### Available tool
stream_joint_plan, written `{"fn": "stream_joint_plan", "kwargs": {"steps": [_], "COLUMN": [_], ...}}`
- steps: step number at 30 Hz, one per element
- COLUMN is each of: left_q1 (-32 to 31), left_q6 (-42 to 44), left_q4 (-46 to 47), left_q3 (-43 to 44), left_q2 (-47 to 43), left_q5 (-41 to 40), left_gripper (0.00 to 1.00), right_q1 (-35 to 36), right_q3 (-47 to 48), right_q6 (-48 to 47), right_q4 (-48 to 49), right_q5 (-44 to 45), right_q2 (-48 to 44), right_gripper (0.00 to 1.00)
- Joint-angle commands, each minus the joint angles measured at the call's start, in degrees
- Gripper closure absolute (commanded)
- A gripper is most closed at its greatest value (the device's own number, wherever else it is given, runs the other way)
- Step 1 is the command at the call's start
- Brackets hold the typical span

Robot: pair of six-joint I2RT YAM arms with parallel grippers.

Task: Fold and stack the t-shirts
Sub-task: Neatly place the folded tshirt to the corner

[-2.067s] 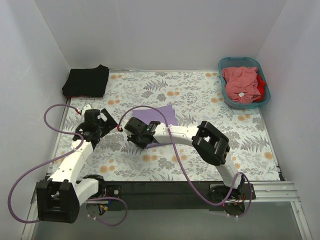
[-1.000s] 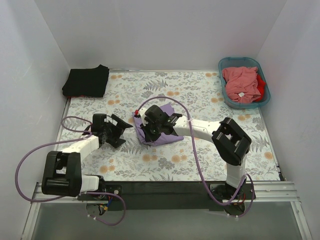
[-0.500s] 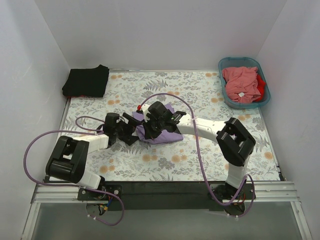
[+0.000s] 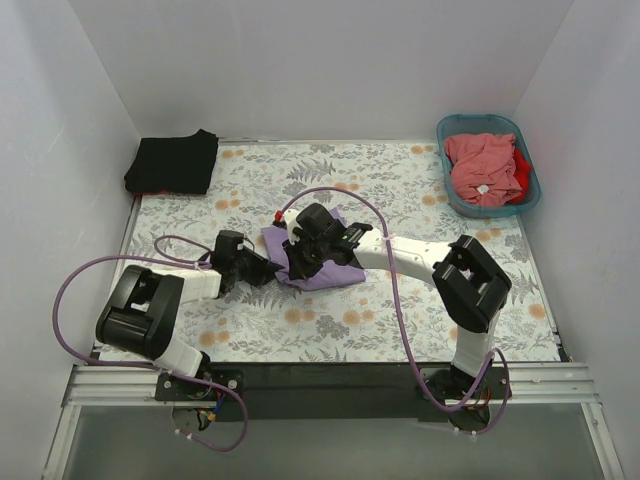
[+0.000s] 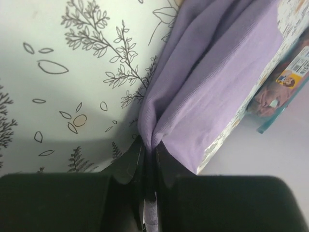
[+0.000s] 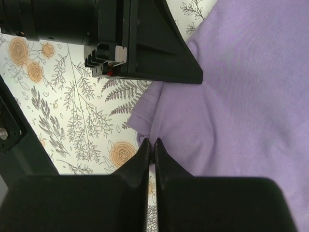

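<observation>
I see the lavender shirt lying mostly flat in a rough rectangle near the middle of the floral table cover, slightly left of centre, its ribbed cotton folded into several layers with rounded creases. My left gripper reaches in low from the left, and in its wrist view the two dark fingers are pinched together on the near-left edge of that shirt, a thin strip of purple cloth showing between them. My right gripper comes in from the right and hangs over the same shirt. Its slim black fingers are pressed together on the shirt's left border, with wrinkles running toward the tips. The two grippers sit just beside each other at the cloth's left side. In the far left corner a black shirt lies folded into a flat, squarish block. In the far right corner an oval teal basket of smooth plastic holds a crumpled salmon-pink shirt with a red shirt tucked at its right. The table cover is printed with grey ferns and orange blossoms.
</observation>
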Motion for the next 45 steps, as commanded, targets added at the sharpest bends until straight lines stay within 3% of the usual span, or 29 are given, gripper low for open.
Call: {"fn": "stream_joint_plan", "kwargs": {"steps": [1, 3, 4, 12, 14, 18, 22, 31, 37, 45], "left_q1": [-0.2, -0.1, -0.2, 3.2, 4.9, 6.4, 7.0, 10.8, 12.1, 14.4], "left_q6": [2.9, 4.9, 5.6, 23.7, 30.2, 40.8, 48.8, 61.3, 70.0, 75.3], "left_q4": [-3.0, -4.0, -4.7, -15.9, -18.0, -25.3, -28.3, -32.1, -34.7, -36.6], "left_q3": [0.9, 2.0, 2.8, 17.2, 20.8, 31.9, 42.5, 64.5, 81.4, 97.6], "left_q2": [-0.1, 0.1, 0.2, 6.3, 8.9, 13.8, 17.5, 28.6, 37.3, 45.3], "left_q5": [-2.9, -3.6, -3.9, -8.4, -9.6, -12.3, -17.6, -25.5, -30.8, -29.5], "left_gripper": [1.0, 1.0, 1.0, 1.0, 1.0, 1.0, 1.0, 1.0, 1.0, 1.0], "right_q1": [0.0, -0.1, -0.1, -1.5, -1.9, -2.9, -4.1, -6.4, -7.2, -7.6], "right_q3": [0.1, 0.2, 0.3, -2.6, -3.6, -6.4, -11.2, -16.6, -17.4, -12.3], "right_q6": [0.6, 0.6, 0.6, -0.3, -1.1, -2.4, -2.2, -1.8, -0.1, 1.7], "right_q4": [2.1, 2.1, 2.1, -0.5, -2.7, -7.2, -10.5, -16.2, -16.5, -21.1], "right_q5": [-1.8, -2.8, -3.1, 0.5, 3.4, 9.0, 13.4, 25.1, 23.1, 20.9], "right_q2": [-0.9, -0.6, -0.5, -5.2, -7.0, -12.6, -18.4, -26.8, -25.8, -21.6], "right_gripper": [0.87, 0.78, 0.68, 0.4, 0.25, 0.16, 0.02, 0.02, 0.02, 0.02]}}
